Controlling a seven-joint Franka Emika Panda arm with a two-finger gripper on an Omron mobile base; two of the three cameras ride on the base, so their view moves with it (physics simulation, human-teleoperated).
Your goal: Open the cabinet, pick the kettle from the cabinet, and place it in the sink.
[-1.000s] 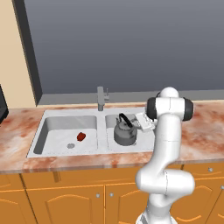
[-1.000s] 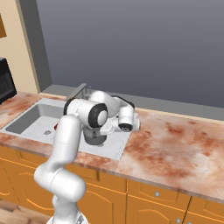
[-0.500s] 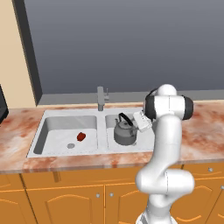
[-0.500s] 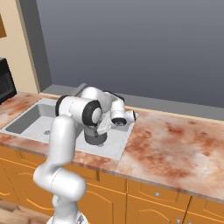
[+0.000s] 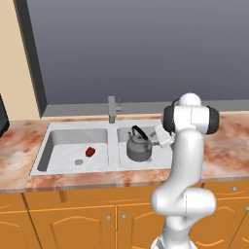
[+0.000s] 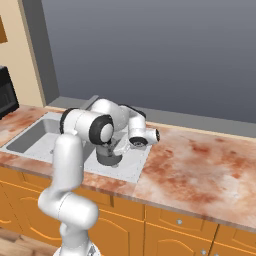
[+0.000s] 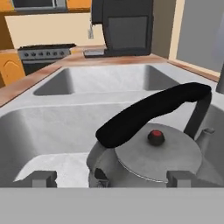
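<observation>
You are looking at a kitchen tabletop (image 5: 19, 151) of reddish marble with a light grey double-bowl sink (image 5: 73, 168) set into it. A grey faucet (image 5: 113, 108) stands at the back of the sink, between the two bowls.

The kettle (image 5: 139, 146), small, grey and squat, sits upright in the sink bowl that lies on the right in the left base view. Its black arched handle (image 7: 148, 113) rises over the lid, and the lid carries a small dark red knob (image 7: 155, 137). In the right base view you see the kettle (image 6: 108, 156) low in the bowl, partly behind the arm.

The white arm reaches over the tabletop, with its hand just beside the kettle. The gripper (image 7: 109, 178) has its fingers (image 7: 42, 178) spread wide, one to the left of the kettle's body and one in front of it in the hand view. They hold nothing, and a clear gap shows between the left tip and the kettle.

In the other bowl, a small red object (image 5: 90, 151) lies on the floor of the sink near the round drain (image 5: 79, 162).

Beyond the sink, the hand view shows a black boxy coffee machine (image 7: 122, 27) on the tabletop and a stove (image 7: 41, 56) farther off. Orange-brown cupboard doors (image 5: 73, 226) with small silver knobs run below the tabletop. A dark grey wall panel (image 5: 146, 48) fills the space behind the sink.
</observation>
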